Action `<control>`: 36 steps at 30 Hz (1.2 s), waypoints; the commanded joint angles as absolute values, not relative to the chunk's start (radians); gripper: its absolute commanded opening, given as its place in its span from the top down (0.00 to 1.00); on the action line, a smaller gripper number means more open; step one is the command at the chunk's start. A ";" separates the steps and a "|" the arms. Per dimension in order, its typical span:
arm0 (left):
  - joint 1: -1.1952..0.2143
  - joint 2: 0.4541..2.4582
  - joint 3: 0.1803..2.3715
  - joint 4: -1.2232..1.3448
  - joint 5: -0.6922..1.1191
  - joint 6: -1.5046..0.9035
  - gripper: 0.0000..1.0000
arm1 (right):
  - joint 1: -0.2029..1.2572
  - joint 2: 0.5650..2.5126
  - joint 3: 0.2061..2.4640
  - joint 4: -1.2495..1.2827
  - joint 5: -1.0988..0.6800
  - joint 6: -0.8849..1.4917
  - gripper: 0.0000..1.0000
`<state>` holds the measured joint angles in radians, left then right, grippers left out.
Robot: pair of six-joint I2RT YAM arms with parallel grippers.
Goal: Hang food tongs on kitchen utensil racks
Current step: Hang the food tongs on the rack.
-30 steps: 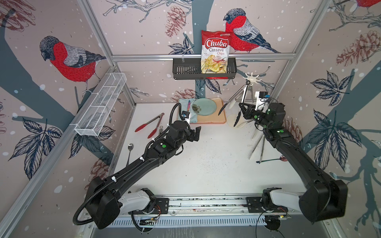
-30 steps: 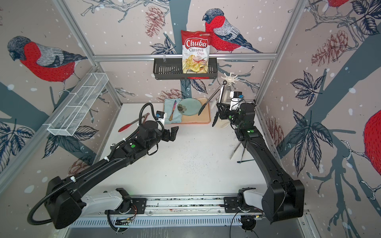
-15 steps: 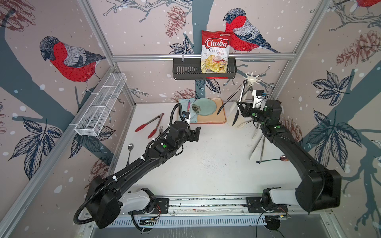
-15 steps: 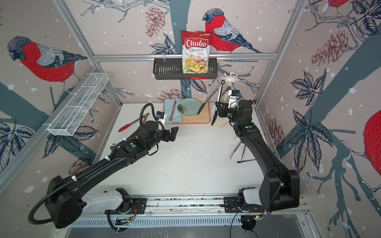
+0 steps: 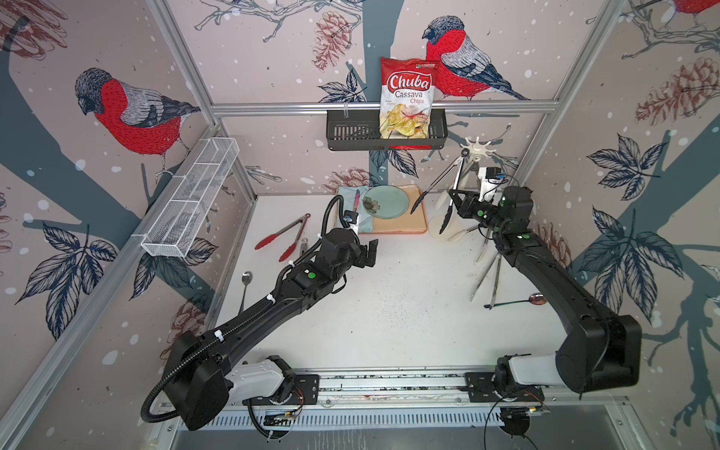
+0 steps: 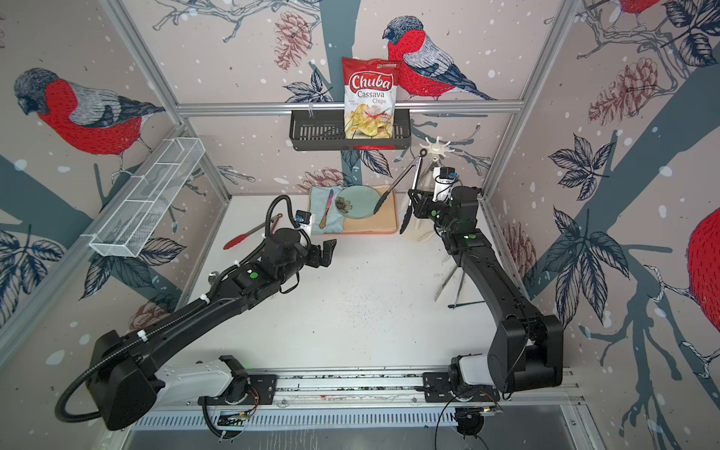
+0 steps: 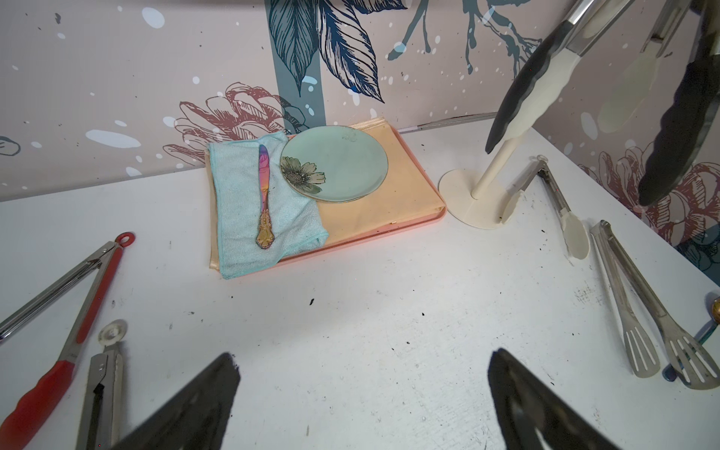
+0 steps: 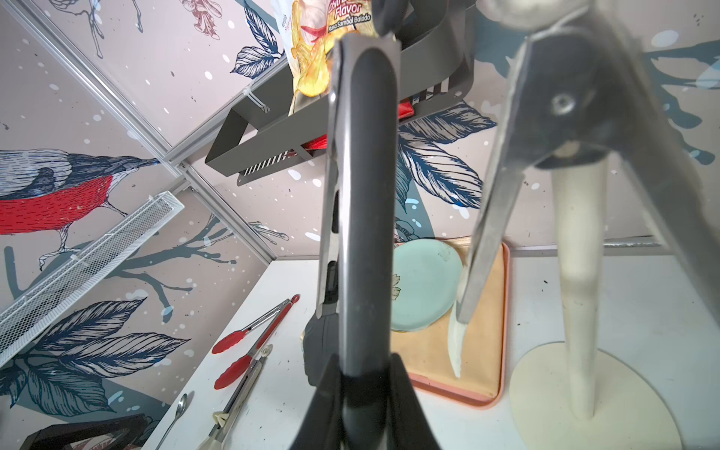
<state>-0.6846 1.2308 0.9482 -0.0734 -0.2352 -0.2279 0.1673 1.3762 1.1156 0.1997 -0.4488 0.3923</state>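
The cream-white rack (image 5: pixel 478 147) (image 6: pixel 438 147) stands at the back right, with its round base (image 7: pixel 463 202) on the table. My right gripper (image 5: pixel 454 195) (image 6: pixel 413 193) (image 8: pixel 362 374) is shut on one arm of the black-tipped tongs (image 8: pixel 366 195). They hang upright with their loop end (image 5: pixel 463 152) at the crown's edge; I cannot tell if it sits on a hook. White-tipped tongs (image 8: pixel 487 218) hang from the crown beside them. Red-tipped tongs (image 5: pixel 284 237) (image 7: pixel 70 311) lie at the left and bare steel tongs (image 5: pixel 487 276) (image 7: pixel 643 304) at the right. My left gripper (image 5: pixel 368 253) (image 7: pixel 360 374) hovers open and empty mid-table.
A pink tray (image 5: pixel 420 230) at the back holds a green plate (image 5: pixel 385 202), a blue cloth and a knife (image 7: pixel 264 195). A black basket (image 5: pixel 350 134) with a chips bag and a white mesh basket (image 5: pixel 187 202) hang on the walls. Spoons (image 5: pixel 245 278) (image 5: pixel 514 302) lie near both sides.
My right arm has shifted a little at about the same height, keeping the black-tipped tongs close to the rack's crown. The left arm has stayed still.
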 commanded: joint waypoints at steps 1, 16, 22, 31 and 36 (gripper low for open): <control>-0.683 1.236 0.953 -0.058 -0.243 -0.222 0.01 | 0.166 1.373 1.140 0.238 -0.468 0.398 1.00; -0.683 1.240 0.947 -0.053 -0.239 -0.216 0.01 | 0.153 1.408 1.128 0.233 -0.507 0.412 1.00; -0.683 1.240 0.942 -0.051 -0.242 -0.215 0.01 | 0.149 1.400 1.103 0.247 -0.496 0.423 1.00; -0.682 1.250 0.946 -0.048 -0.238 -0.210 0.02 | 0.147 1.419 1.122 0.224 -0.474 0.433 1.00; -0.673 1.255 0.952 -0.053 -0.231 -0.221 0.02 | 0.146 1.427 1.122 0.207 -0.441 0.427 0.73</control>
